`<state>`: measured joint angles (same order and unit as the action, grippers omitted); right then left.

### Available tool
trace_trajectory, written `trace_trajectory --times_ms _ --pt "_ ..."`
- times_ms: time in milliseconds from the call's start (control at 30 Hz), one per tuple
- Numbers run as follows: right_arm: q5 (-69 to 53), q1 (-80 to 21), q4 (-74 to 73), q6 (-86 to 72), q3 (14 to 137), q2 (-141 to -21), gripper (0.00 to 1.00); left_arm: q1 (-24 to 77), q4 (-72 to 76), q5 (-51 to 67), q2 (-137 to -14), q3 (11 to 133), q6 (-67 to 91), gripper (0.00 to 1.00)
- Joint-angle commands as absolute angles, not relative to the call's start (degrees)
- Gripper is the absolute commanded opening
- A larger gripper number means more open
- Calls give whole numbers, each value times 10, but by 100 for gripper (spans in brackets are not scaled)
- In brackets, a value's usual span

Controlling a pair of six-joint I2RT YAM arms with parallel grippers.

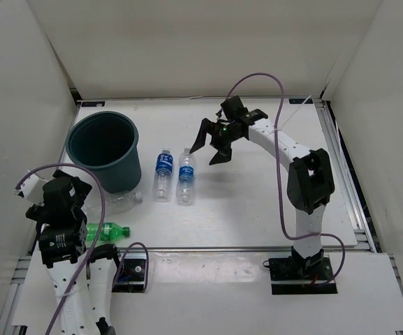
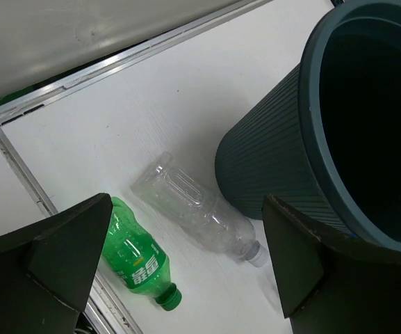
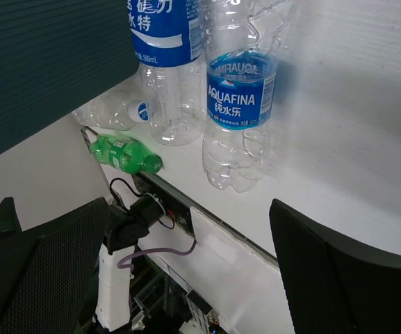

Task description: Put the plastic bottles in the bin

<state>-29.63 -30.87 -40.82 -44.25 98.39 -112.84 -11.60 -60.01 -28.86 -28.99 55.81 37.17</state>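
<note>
The teal-grey bin (image 1: 103, 150) stands at the table's left; its ribbed wall fills the right of the left wrist view (image 2: 290, 160). Two blue-label bottles (image 1: 163, 173) (image 1: 186, 176) lie side by side right of it, also seen in the right wrist view (image 3: 164, 62) (image 3: 240, 104). A plain clear bottle (image 1: 126, 200) (image 2: 200, 212) lies at the bin's base. A green bottle (image 1: 109, 231) (image 2: 137, 257) lies near the front edge. My left gripper (image 2: 186, 278) is open and empty, raised above the green and clear bottles. My right gripper (image 1: 211, 145) is open and empty, raised just right of the blue-label bottles.
White walls enclose the table on three sides. A metal rail (image 1: 344, 174) runs along the right edge and another along the front edge (image 1: 243, 250). Purple cables (image 1: 278, 105) loop over both arms.
</note>
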Motion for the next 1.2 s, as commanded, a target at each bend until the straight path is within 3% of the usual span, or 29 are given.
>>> trace_trajectory --times_ms 0,733,1167 --pt "-308 -313 -391 -441 983 -1143 99 -114 -610 -272 -289 555 346 100" --pt "-307 -330 -397 -422 1031 -1250 99 -114 -650 -145 -252 599 281 100" --pt "-301 -336 -425 -400 1135 -1368 99 -114 -708 -114 -252 674 248 100"
